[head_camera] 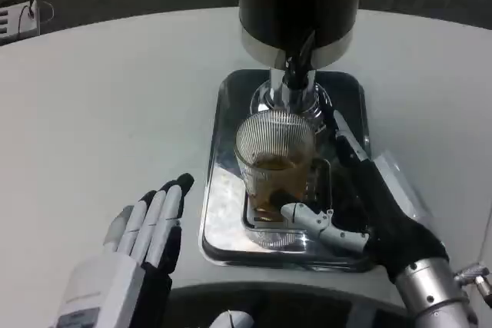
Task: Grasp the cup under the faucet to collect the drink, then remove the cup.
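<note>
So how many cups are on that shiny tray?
1. A ribbed clear cup stands on the silver tray just below the dispenser's faucet, with amber drink inside. The right hand is open beside it. None seems hidden.

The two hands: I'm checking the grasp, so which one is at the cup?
The right hand, in the dark glove, holds its open fingers around the ribbed glass cup on the metal tray. The left hand is held above the table, apart from the tray.

A clear ribbed cup [274, 160] of amber drink sits on a shiny silver tray [224, 213].
</note>
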Tool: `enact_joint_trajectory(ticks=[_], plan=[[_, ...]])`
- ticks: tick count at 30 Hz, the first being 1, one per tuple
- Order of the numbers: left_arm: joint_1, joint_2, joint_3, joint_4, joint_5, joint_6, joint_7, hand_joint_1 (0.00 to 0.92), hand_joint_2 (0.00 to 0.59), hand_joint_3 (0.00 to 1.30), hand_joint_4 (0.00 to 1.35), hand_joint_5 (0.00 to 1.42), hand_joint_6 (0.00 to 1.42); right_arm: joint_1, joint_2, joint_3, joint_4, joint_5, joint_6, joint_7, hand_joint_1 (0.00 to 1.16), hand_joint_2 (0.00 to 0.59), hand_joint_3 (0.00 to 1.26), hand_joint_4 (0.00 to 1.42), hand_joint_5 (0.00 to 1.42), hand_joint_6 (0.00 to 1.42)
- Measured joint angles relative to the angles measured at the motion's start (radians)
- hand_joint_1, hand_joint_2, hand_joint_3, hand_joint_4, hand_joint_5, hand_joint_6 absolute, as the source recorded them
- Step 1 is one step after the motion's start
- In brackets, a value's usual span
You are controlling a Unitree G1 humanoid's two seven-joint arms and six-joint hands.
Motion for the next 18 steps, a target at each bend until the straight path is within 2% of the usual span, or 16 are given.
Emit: enact_joint_trajectory(ticks=[18], plan=[[0.002,-0.006,0.005,-0.013,-0.005,0.017,-0.007,0.000,0.165,0.00,0.00,0.00,0.00,-0.066,0.009,0.023,0.081,0.000,-0.035,-0.022,0.64,0.204,0.00,0.03,0.07,0.19]])
